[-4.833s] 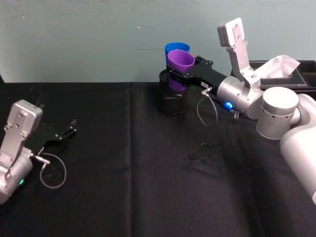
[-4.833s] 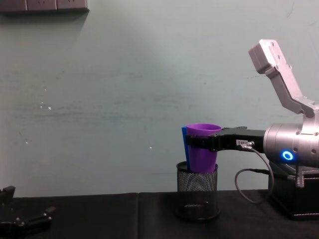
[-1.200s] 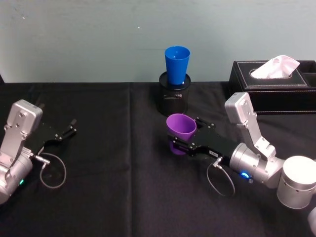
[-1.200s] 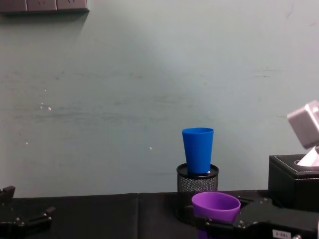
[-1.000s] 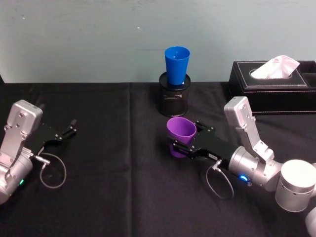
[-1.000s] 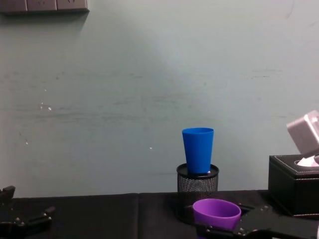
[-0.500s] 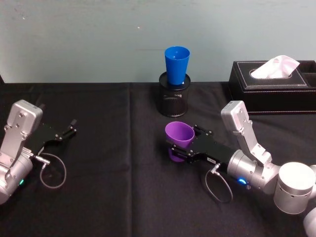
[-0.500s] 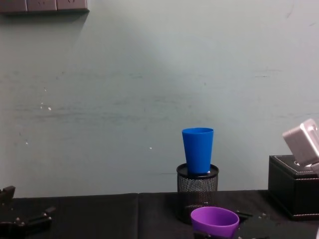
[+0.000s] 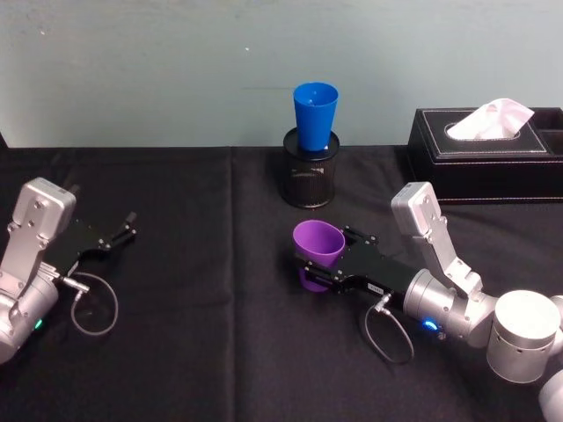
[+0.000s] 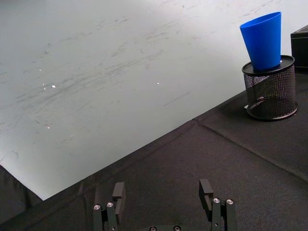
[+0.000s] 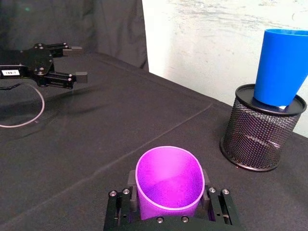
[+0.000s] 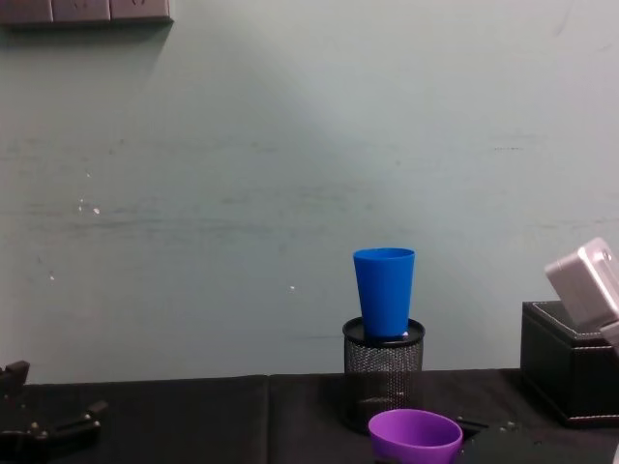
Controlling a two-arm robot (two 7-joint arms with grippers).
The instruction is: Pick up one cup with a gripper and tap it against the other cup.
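Right gripper [image 9: 318, 265] clamped on the purple cup [image 9: 317, 252], held upright low over the black tablecloth [image 9: 193, 334] at centre, near side. In the right wrist view the two black fingers [image 11: 121, 206] press against opposite sides of the cup wall just below its rim, with no gap visible; whether the cup's base touches the cloth cannot be told. The blue cup [image 9: 315, 115] stands upright on top of the upturned black wire-mesh pen pot [image 9: 308, 180] at the far centre of the table, against the pale wall, well apart from the purple cup and beyond it. A black tissue box [image 9: 484, 167] sits at far right.

Left gripper [image 9: 114, 236] rests at the left edge of the table with its fingers spread and nothing between them, as the left wrist view confirms; this arm is idle.

Stage of the task, as judged: the pick-up is accomplished, since the purple cup is secured in the right gripper. At this instant the two cups are not in contact, so no tap is under way. What would complete a tap is to raise the purple cup to the height of the blue cup's exposed wall, carry it toward the far side, and bring the two walls together lightly enough not to tip the blue cup off the pot.
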